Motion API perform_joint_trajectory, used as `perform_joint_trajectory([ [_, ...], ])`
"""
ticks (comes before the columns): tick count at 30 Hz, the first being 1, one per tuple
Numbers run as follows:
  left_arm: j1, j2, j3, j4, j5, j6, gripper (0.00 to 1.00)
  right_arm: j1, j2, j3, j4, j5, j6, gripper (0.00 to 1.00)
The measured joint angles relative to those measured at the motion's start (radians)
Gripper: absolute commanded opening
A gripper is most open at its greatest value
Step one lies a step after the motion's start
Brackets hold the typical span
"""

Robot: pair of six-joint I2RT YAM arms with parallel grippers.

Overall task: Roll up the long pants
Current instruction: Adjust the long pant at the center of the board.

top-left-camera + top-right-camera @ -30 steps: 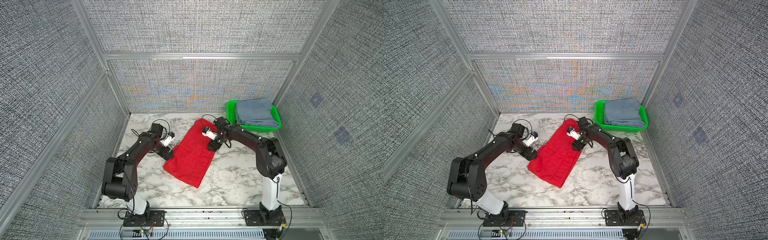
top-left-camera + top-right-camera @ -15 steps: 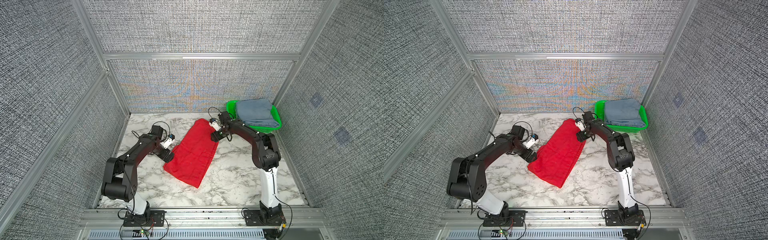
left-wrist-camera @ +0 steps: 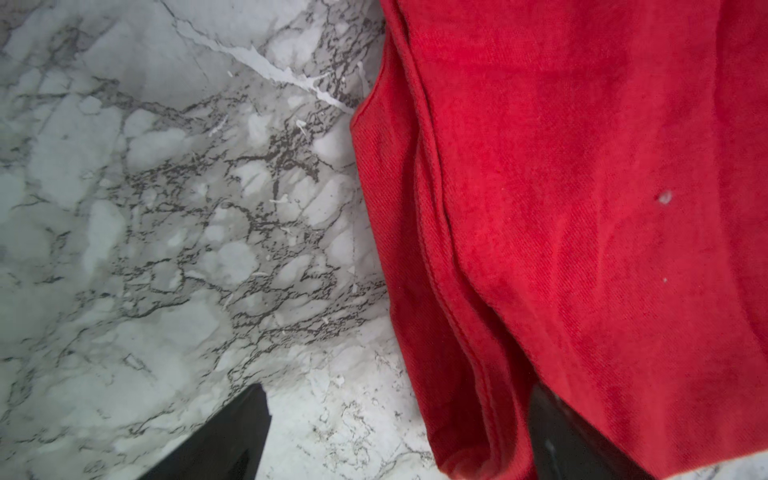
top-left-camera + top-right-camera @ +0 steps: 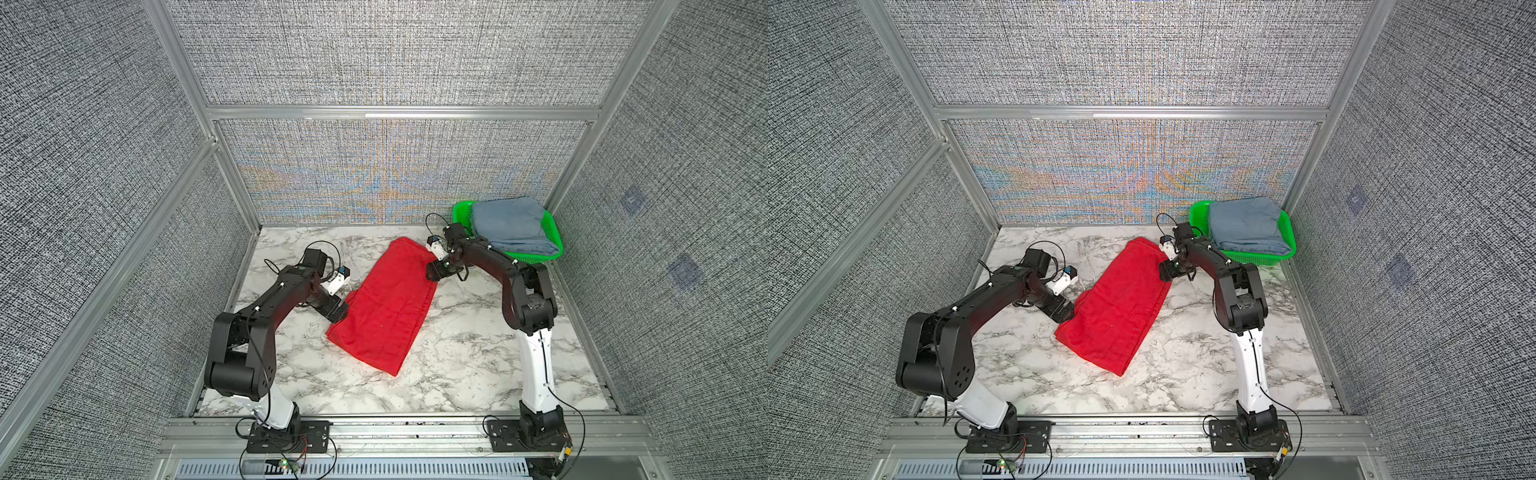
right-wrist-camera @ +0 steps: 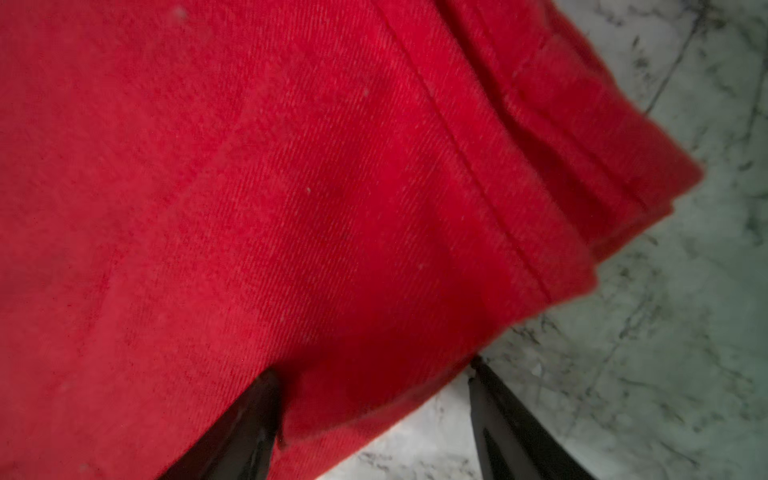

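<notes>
Marble-patterned counter (image 4: 457, 361) carries the pants (image 4: 386, 307), folded flat on a slant near its middle. Our left hand (image 4: 338, 312) gapes wide at their left edge. Our right hand (image 4: 432, 274), fingers apart, straddles the far right edge. We should pinch all layers evenly before rolling. Open counter lies in front, but the basket (image 4: 465, 214) crowds our right arm.

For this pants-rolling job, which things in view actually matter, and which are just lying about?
In the job:
the long pants, red, lying unrolled on the table
the left gripper and the right gripper, each at an edge of the pants

Lying about:
the green basket in the far corner
the folded blue-grey garment inside it
</notes>
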Motion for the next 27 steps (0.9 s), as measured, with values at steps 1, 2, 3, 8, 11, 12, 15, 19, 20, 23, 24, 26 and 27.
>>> perform_joint_trajectory([
  [1, 0.0, 0.0, 0.002, -0.002, 0.0, 0.0, 0.99, -0.004, 0.014, 0.019, -0.01, -0.016, 0.0, 0.53],
  [2, 0.0, 0.0, 0.004, -0.002, 0.0, 0.0, 0.99, -0.01, 0.032, 0.043, -0.018, -0.032, 0.003, 0.46],
  [3, 0.0, 0.0, 0.006, -0.002, 0.0, 0.0, 0.99, -0.014, 0.048, 0.067, -0.026, -0.045, 0.006, 0.4],
  [8, 0.0, 0.0, 0.013, -0.002, 0.002, -0.001, 0.99, -0.038, 0.157, 0.242, -0.069, -0.1, 0.009, 0.21],
  [11, 0.0, 0.0, 0.013, -0.005, 0.002, -0.002, 0.99, -0.041, 0.213, 0.34, -0.077, -0.093, -0.006, 0.23],
  [12, 0.0, 0.0, 0.013, -0.006, 0.003, -0.002, 0.99, -0.041, 0.228, 0.366, -0.076, -0.084, -0.014, 0.26],
  [15, 0.0, 0.0, 0.013, -0.009, 0.012, -0.002, 0.99, -0.041, 0.246, 0.397, -0.058, -0.05, -0.036, 0.46],
  [19, 0.0, 0.0, 0.013, -0.009, 0.024, -0.002, 0.99, -0.042, 0.261, 0.424, -0.038, 0.0, -0.062, 0.63],
  [20, 0.0, 0.0, 0.013, -0.009, 0.024, -0.002, 0.99, -0.041, 0.261, 0.423, -0.035, 0.011, -0.069, 0.64],
  [23, 0.0, 0.0, 0.013, -0.009, 0.025, -0.001, 0.99, -0.038, 0.223, 0.376, -0.025, 0.039, -0.09, 0.65],
  [24, 0.0, 0.0, 0.013, -0.009, 0.026, -0.001, 0.99, -0.038, 0.19, 0.33, -0.013, 0.05, -0.1, 0.65],
  [26, 0.0, 0.0, 0.014, -0.01, 0.028, -0.001, 0.99, -0.034, 0.103, 0.212, 0.011, 0.071, -0.12, 0.65],
  [27, 0.0, 0.0, 0.017, -0.012, 0.031, 0.0, 0.99, -0.031, 0.051, 0.151, 0.022, 0.078, -0.132, 0.65],
])
